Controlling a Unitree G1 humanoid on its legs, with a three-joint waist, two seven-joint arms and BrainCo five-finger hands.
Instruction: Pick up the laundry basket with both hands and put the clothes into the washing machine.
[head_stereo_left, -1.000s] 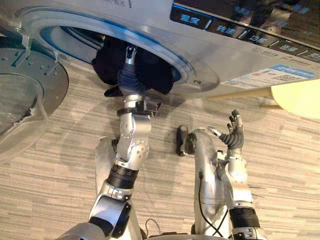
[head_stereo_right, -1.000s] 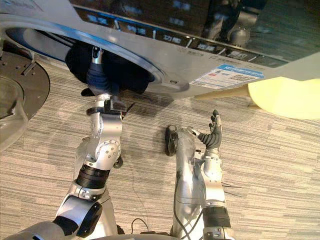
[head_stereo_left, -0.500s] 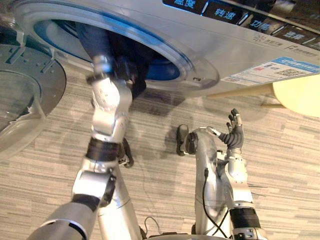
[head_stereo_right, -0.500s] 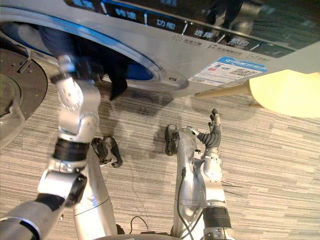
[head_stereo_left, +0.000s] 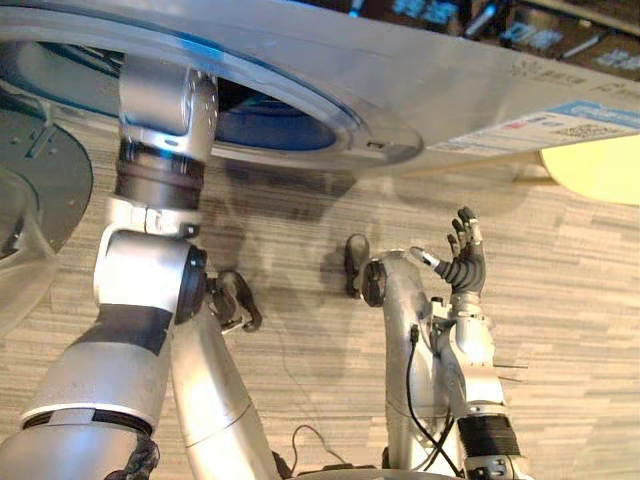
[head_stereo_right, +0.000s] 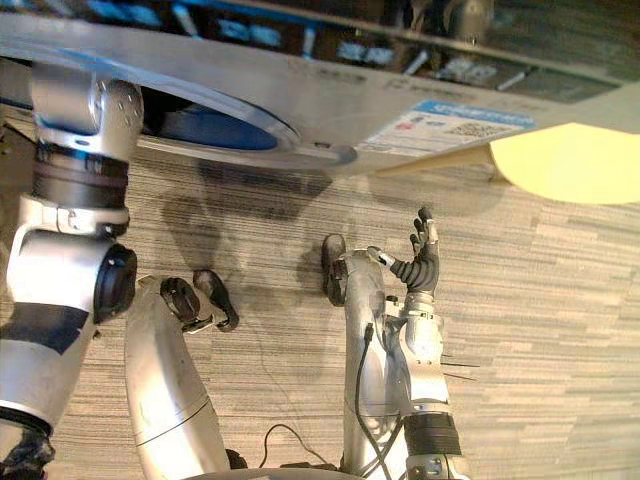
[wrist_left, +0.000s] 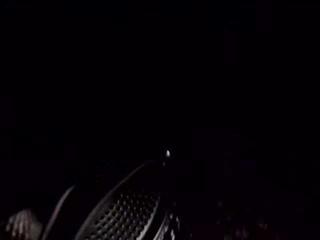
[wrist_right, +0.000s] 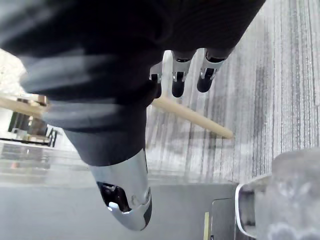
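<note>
Drum (head_stereo_left: 270, 125) at twelve o'clock hides your left hand, state untellable; right hand (head_stereo_left: 463, 268) is raised, open and empty at four.

No print is reading clearly. Pale characters are showing on the washing machine's (head_stereo_left: 300, 50) dark control panel (head_stereo_left: 530, 30), beyond the raised right hand (head_stereo_left: 462, 265), too blurred to read. A blue-banded white sticker (head_stereo_left: 580, 120) is sitting nearer that hand, its print too small.

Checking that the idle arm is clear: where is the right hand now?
In the eye views the right hand is raised, open and empty, on the robot's right over the floor, below the washing machine front and beside the pale yellow table.
</note>
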